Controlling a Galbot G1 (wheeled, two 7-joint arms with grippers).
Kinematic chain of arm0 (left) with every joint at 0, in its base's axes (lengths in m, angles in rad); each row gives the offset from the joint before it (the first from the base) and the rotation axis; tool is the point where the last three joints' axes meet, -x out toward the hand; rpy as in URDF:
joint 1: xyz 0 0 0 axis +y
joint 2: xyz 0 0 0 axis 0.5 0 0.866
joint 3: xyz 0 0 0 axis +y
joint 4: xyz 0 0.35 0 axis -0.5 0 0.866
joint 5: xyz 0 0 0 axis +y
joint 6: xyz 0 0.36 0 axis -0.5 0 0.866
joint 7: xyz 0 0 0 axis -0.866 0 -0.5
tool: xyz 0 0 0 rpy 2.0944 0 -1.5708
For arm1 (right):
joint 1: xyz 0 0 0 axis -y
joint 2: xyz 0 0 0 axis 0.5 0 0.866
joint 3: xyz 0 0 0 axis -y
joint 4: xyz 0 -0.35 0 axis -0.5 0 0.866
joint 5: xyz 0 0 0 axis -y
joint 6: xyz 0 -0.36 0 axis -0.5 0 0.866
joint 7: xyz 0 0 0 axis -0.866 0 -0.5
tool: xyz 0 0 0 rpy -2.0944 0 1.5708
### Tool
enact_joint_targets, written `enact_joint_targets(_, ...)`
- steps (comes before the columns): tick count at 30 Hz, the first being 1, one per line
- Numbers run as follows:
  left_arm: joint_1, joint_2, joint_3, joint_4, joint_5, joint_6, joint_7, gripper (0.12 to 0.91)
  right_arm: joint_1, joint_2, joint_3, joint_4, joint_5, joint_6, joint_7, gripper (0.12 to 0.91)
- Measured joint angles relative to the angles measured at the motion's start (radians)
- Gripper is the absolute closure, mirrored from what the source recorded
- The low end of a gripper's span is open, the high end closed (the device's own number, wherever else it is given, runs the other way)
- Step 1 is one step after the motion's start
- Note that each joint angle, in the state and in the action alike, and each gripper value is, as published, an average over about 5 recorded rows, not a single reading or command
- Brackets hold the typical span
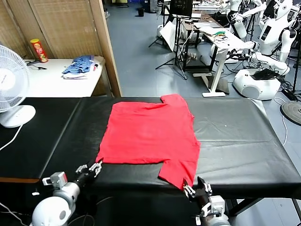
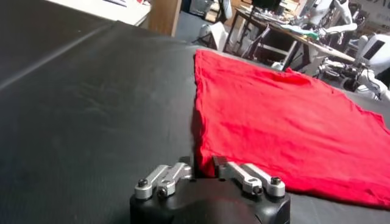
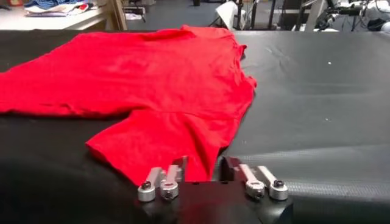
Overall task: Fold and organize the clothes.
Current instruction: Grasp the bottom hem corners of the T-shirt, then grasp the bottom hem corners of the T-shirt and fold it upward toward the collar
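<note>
Black table point(image 1: 244, 136), flat red T-shirt point(image 1: 150, 134)

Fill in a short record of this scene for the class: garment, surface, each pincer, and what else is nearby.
garment: red T-shirt, spread flat, plain side up, one sleeve toward the near edge
surface: black table
left pincer: closing, at the shirt's near left corner
right pincer: closing, at the near sleeve's tip
nearby: white fan on the left; striped pile on a white table behind
</note>
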Motion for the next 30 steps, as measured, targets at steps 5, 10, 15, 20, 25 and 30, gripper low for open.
enact_joint_targets(5, 0.022, -0.005, 0.001, -0.028, 0.018, -0.001, 0.003, 0.904, -0.037, -0.005, 0.017, 0.058, 0.0, -0.011, 0.023, 0.904)
enact_joint_targets(10, 0.06, -0.002, -0.013, -0.08, 0.025, -0.004, -0.002, 0.904, -0.094, -0.017, 0.049, 0.122, 0.011, -0.008, 0.029, 0.904)
enact_joint_targets(15, 0.133, 0.013, -0.042, -0.153, 0.01, -0.022, -0.006, 0.904, -0.124, -0.039, 0.087, 0.148, 0.064, 0.009, 0.017, 0.904)
enact_joint_targets(20, 0.222, 0.011, -0.066, -0.228, -0.004, -0.043, -0.019, 0.904, -0.084, -0.063, 0.111, 0.127, 0.111, 0.063, -0.026, 0.904)
enact_joint_targets(25, 0.232, -0.011, -0.066, -0.255, -0.022, -0.091, -0.034, 0.904, 0.018, -0.091, 0.111, 0.051, 0.14, 0.113, -0.055, 0.904)
enact_joint_targets(30, 0.154, -0.032, -0.046, -0.236, -0.02, -0.117, -0.044, 0.904, 0.167, -0.119, 0.093, -0.063, 0.159, 0.143, -0.066, 0.904)
